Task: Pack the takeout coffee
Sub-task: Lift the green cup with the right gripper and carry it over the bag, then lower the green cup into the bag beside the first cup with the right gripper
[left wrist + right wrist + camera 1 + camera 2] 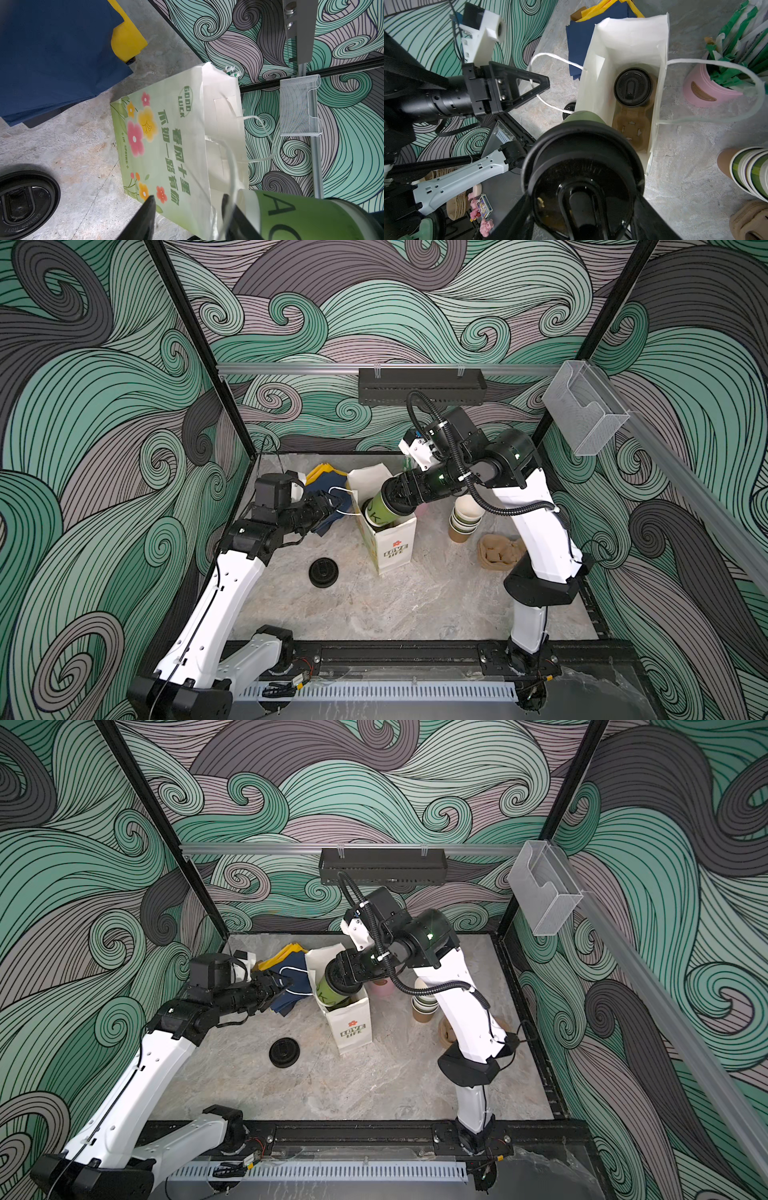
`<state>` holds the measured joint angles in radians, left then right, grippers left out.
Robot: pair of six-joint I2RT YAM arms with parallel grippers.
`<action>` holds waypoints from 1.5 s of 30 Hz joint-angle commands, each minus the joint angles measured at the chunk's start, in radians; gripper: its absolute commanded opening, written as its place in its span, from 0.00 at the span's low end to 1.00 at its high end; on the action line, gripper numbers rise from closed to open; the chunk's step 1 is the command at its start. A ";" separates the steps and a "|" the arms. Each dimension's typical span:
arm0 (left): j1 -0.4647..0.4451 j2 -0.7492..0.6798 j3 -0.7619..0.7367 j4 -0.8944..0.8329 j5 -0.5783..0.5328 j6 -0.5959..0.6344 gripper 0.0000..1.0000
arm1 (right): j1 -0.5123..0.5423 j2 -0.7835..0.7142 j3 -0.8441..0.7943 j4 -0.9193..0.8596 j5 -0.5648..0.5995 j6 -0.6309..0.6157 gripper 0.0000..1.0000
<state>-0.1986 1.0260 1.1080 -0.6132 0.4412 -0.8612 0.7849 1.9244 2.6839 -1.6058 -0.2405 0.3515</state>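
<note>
One lidded green cup [376, 511] tilted at the paper bag [392, 543] mouth, base dipping inside, right gripper [395, 494] clamped round its lid end. Second lidded cup [632, 87] sits in the pulp carrier [629, 122] on bag floor; adjoining pocket free. Left gripper [189, 199] jaws part-open, bag handle [232, 172] at the fingertips, perhaps touching one.

**A:** Are both arms built alike?
**B:** Yes. The left arm [232, 585] and the right arm [540, 522] have glossy white shell links between round black joints [513, 448]. Small green lights [440, 477] glow on the right one.
**A:** Any cables?
**B:** A black ribbed hose [505, 512] runs along the right arm, and a thin black wire [208, 614] runs along the left.
**A:** And the hands?
**B:** The left hand [188, 197] has black fingers [543, 82] shaped like open triangles. There are silver screws [502, 87] at their base and a white camera block [483, 35] above. The right hand [583, 194] is black too.
</note>
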 commanded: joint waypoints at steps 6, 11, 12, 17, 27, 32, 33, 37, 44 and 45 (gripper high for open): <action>0.007 0.007 0.004 -0.003 0.029 0.016 0.45 | -0.003 0.051 -0.031 -0.123 0.183 0.006 0.61; 0.007 0.011 0.005 -0.003 0.035 0.017 0.40 | 0.005 0.108 -0.009 -0.123 0.198 0.010 0.61; 0.007 0.013 0.006 -0.003 0.037 0.018 0.39 | 0.008 0.117 -0.009 -0.124 0.199 0.012 0.61; 0.007 0.018 0.004 0.002 0.040 0.017 0.35 | 0.037 0.170 0.006 -0.123 0.221 0.019 0.60; 0.007 0.031 0.012 0.003 0.054 0.014 0.29 | 0.078 0.251 -0.012 -0.136 0.305 0.033 0.60; 0.007 0.029 0.012 0.006 0.065 0.018 0.25 | 0.086 0.284 -0.012 -0.168 0.332 0.039 0.60; 0.007 0.030 0.010 0.007 0.066 0.019 0.24 | 0.086 0.288 -0.011 -0.172 0.332 0.040 0.60; 0.007 0.030 0.010 0.013 0.077 0.019 0.23 | 0.086 0.306 -0.009 -0.180 0.320 0.043 0.60; 0.007 0.033 0.013 0.012 0.090 0.020 0.22 | 0.087 0.308 -0.019 -0.193 0.289 0.051 0.60; 0.007 0.036 0.013 0.012 0.091 0.020 0.22 | 0.086 0.306 -0.022 -0.194 0.287 0.054 0.60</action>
<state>-0.1986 1.0569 1.1080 -0.6106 0.5098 -0.8600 0.8665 2.2379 2.6682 -1.6062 0.0513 0.3862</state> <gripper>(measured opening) 0.225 0.638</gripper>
